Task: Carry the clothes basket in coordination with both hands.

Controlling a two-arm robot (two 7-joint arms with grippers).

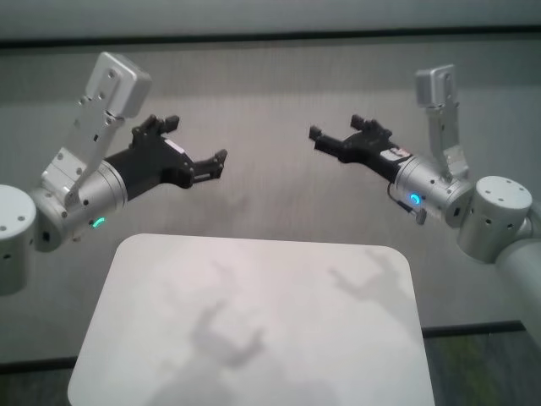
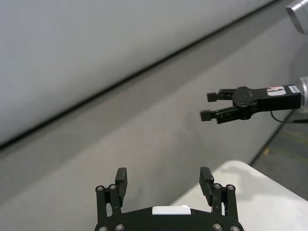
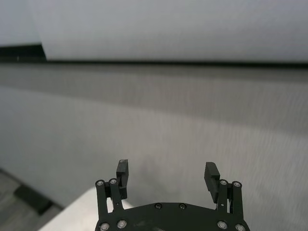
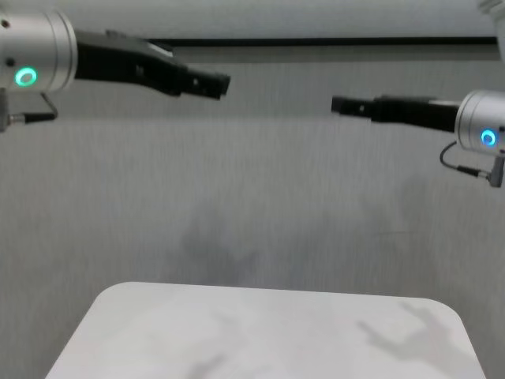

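The clothes basket is not in any view. My left gripper (image 1: 196, 140) is open and empty, held in the air beyond the far left edge of the white table (image 1: 254, 338). My right gripper (image 1: 336, 127) is open and empty, held in the air beyond the table's far right edge. The two grippers point toward each other with a wide gap between them. The left wrist view shows its own open fingers (image 2: 121, 179) and the right gripper (image 2: 207, 106) farther off. The right wrist view shows the right gripper (image 3: 167, 168) open in front of a grey wall.
The white table with rounded corners (image 4: 268, 332) stands just in front of me with nothing on it. A grey wall stands beyond it, up to a dark strip with paler wall above.
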